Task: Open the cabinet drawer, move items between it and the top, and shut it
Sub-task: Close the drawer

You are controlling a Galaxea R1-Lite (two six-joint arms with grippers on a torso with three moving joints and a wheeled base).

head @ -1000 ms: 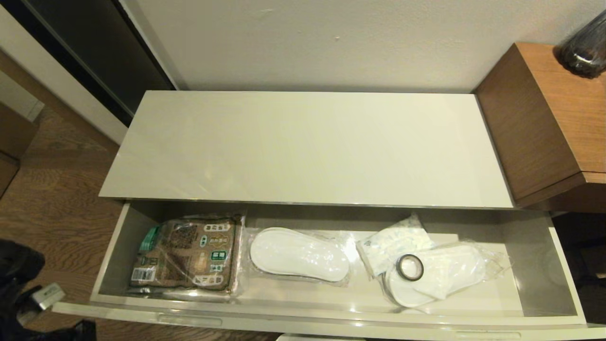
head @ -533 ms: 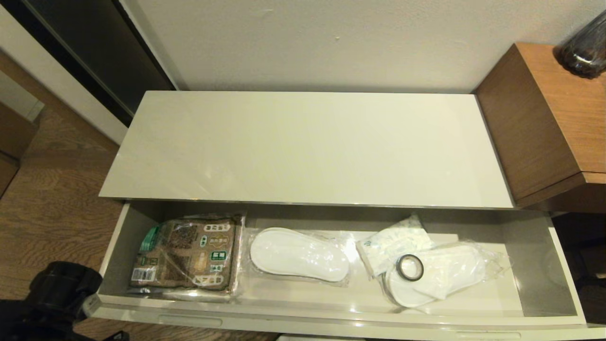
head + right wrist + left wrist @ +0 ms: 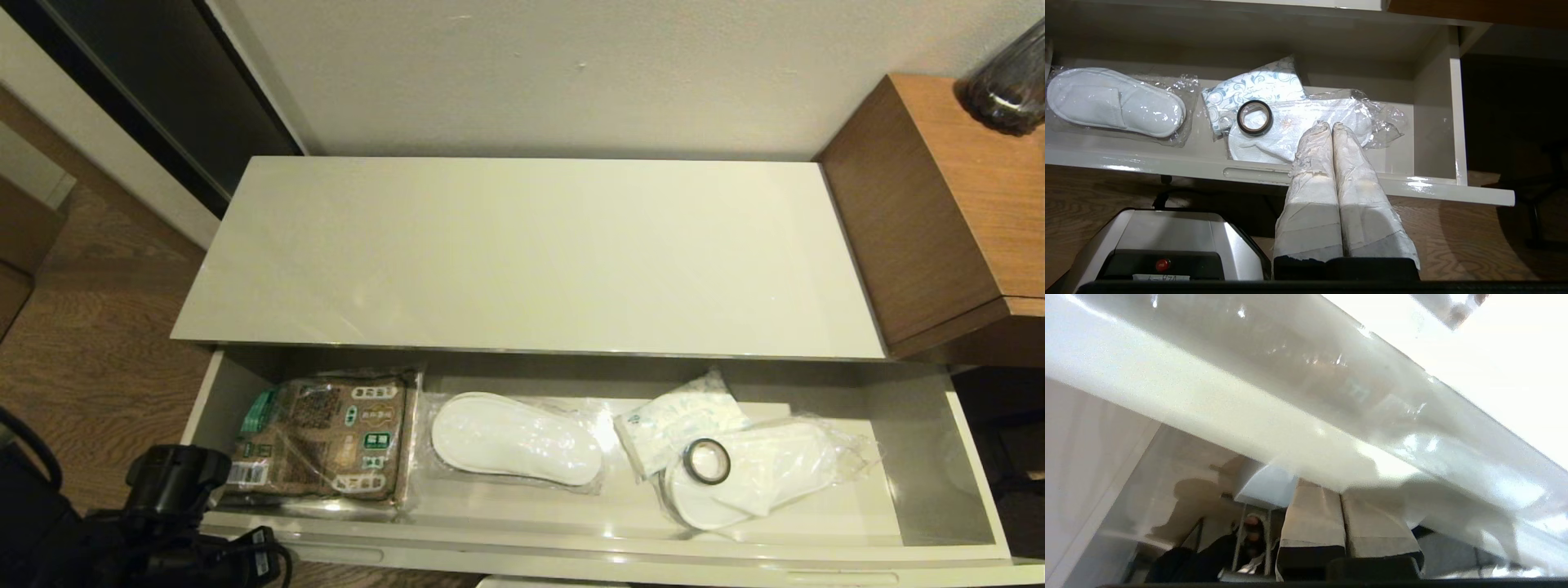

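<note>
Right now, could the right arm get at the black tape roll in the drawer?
Probably yes. The drawer is pulled open, and the tape roll lies uncovered on top of a wrapped slipper pair. The right tool, fingers shut, is before the drawer front with nothing between it and the roll.

Print on the packet (image 3: 322,437) – illegible – no other text

glossy, smooth off-white top (image 3: 522,245) reflects room light above the glossy grey-beige cabinet drawer (image 3: 971,457). inside, clear crinkled plastic wraps the printed packet (image 3: 322,437) and soft white cloth slippers (image 3: 514,439). a shiny black tape roll (image 3: 707,461) rests on wrapping. matt brown wooden unit (image 3: 955,204), grained wood floor (image 3: 90,343). right gripper (image 3: 1331,126) fingers wear rough, taped white covering.
</note>
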